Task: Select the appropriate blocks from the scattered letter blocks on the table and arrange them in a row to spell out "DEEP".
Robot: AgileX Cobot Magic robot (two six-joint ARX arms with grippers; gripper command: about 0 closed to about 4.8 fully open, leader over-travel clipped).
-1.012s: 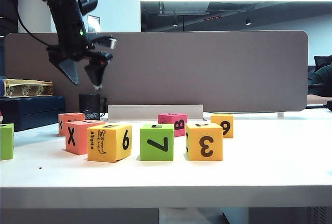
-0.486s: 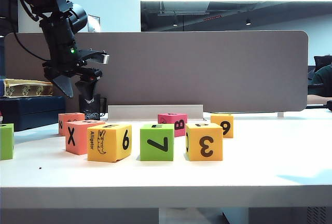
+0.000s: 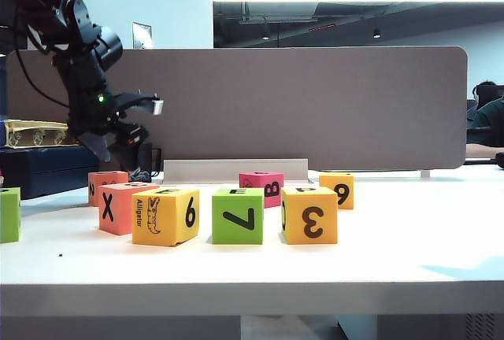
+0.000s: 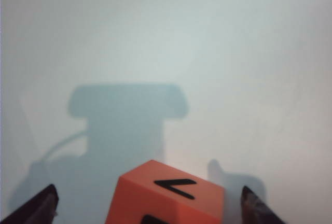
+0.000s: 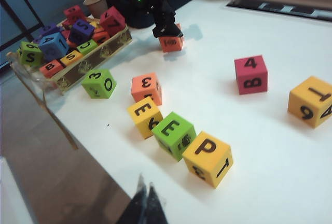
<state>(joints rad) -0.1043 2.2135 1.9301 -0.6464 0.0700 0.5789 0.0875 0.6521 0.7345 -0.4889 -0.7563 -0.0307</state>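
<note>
On the white table (image 3: 409, 253), the coral block (image 4: 166, 195) is seen directly beneath the left gripper (image 3: 118, 131), between its spread jaws; the right gripper (image 5: 146, 203), jaws together, is held well apart.

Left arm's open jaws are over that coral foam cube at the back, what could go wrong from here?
The coral foam cube sits skewed between the left gripper's open jaws at the back; closing may twist it. The coral foam cube marked X crowds the yellow alligator foam cube, so placing could jostle the row. The right gripper, shut, hangs by the table's front edge.
</note>
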